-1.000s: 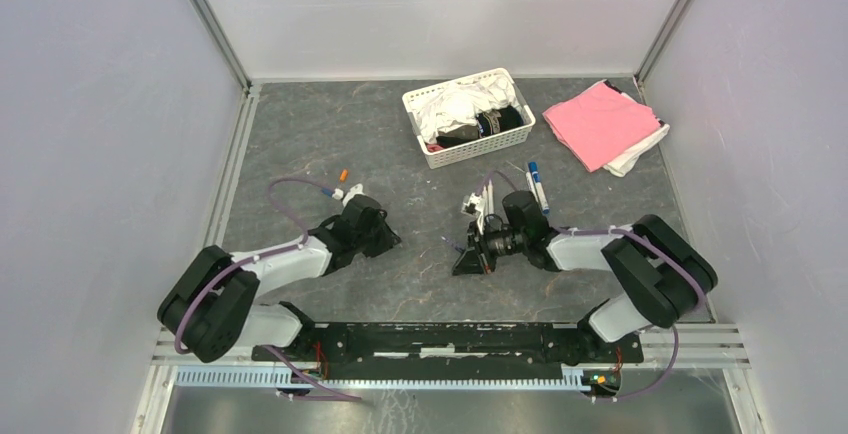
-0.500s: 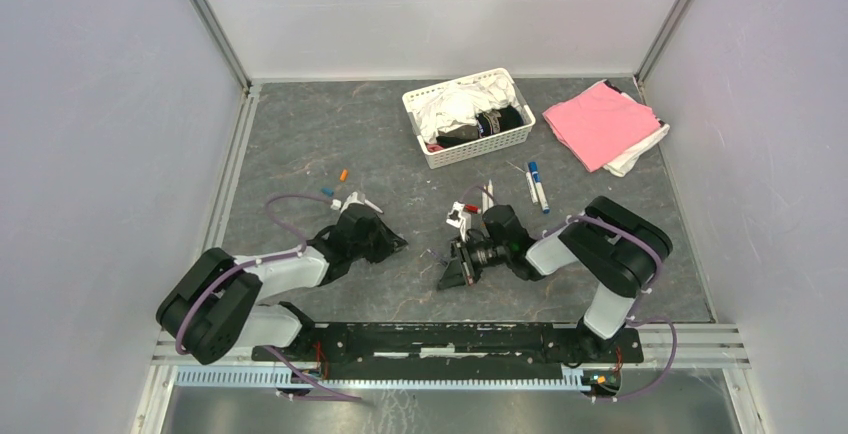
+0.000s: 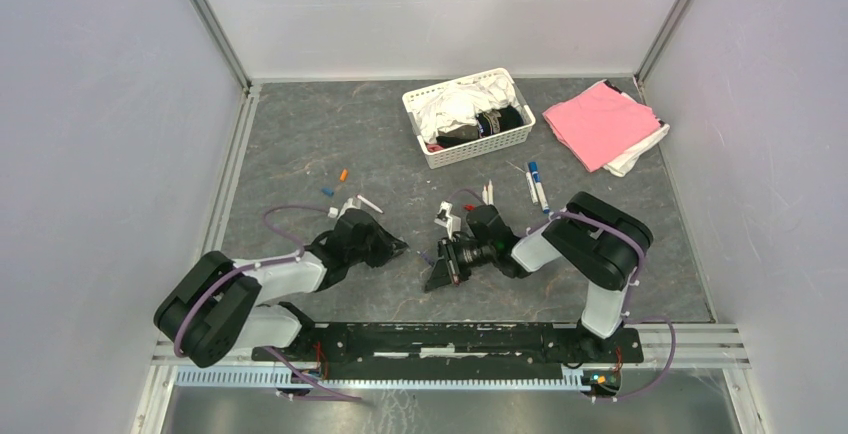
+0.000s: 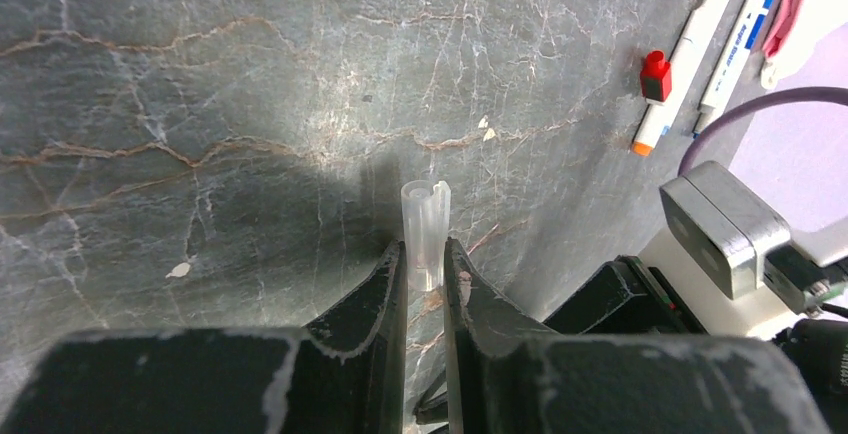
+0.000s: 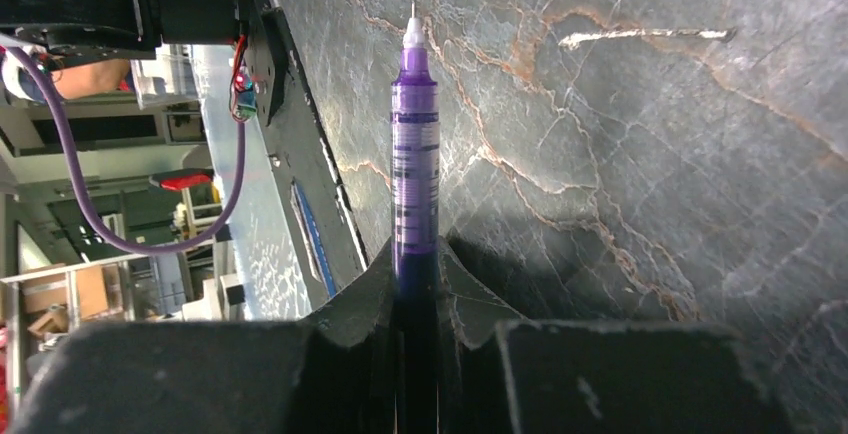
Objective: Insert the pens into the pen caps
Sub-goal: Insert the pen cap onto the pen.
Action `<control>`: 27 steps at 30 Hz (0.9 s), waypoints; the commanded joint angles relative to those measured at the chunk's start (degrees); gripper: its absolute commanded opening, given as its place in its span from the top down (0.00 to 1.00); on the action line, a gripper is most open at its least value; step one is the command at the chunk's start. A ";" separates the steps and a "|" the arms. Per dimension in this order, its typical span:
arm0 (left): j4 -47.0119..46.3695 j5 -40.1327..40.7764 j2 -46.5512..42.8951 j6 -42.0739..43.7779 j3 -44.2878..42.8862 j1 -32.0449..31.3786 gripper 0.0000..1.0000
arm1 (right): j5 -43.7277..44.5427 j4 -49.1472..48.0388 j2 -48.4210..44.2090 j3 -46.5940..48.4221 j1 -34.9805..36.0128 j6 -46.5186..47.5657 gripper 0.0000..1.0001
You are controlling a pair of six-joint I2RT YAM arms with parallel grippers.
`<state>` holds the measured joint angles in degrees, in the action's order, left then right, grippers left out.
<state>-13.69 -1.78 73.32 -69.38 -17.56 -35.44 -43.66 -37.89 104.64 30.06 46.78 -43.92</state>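
Observation:
My left gripper [image 4: 425, 254] is shut on a short clear pen cap [image 4: 425, 216], whose open end points away from the fingers. My right gripper [image 5: 415, 254] is shut on a purple pen [image 5: 415, 154] with its fine bare tip pointing forward. From above, the left gripper [image 3: 398, 247] and right gripper [image 3: 436, 262] face each other low over the table, a small gap apart. An orange-ended pen [image 4: 685, 64], a blue-marked pen [image 4: 742, 39] and a red cap [image 4: 655, 76] lie on the table beyond. An orange cap [image 3: 343, 174] and a blue cap [image 3: 327, 192] lie at the left.
A white basket [image 3: 415, 106] of cloths stands at the back centre, with a pink cloth [image 3: 600, 122] to its right. Two blue pens [image 3: 537, 184] lie behind the right arm. A thin white stick [image 3: 368, 203] lies behind the left gripper. White walls close in both sides.
The right arm has swung left with the purple pen, closing most of the gap to the left gripper. The left gripper has edged slightly toward the near edge, still holding its cap.

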 commanded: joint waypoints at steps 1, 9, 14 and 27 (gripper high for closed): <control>-4.16 -1.58 -0.91 -3.07 1.15 0.01 0.98 | 1.21 1.04 2.22 1.05 0.85 -3.95 1.00; -6.57 -1.41 -3.42 -4.13 2.22 0.02 0.98 | 1.44 0.45 -0.50 0.74 0.78 -1.55 1.00; -4.84 0.05 -7.64 -3.57 1.82 0.02 0.98 | 2.00 8.75 -4.82 4.78 -0.55 7.73 1.00; -3.97 1.27 -15.70 -3.47 2.44 -0.24 0.98 | -0.55 11.50 -10.66 5.51 -3.11 16.99 1.00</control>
<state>-15.84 -1.61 61.69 -71.37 -15.51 -35.44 -42.09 -24.58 95.85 35.24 43.48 -29.02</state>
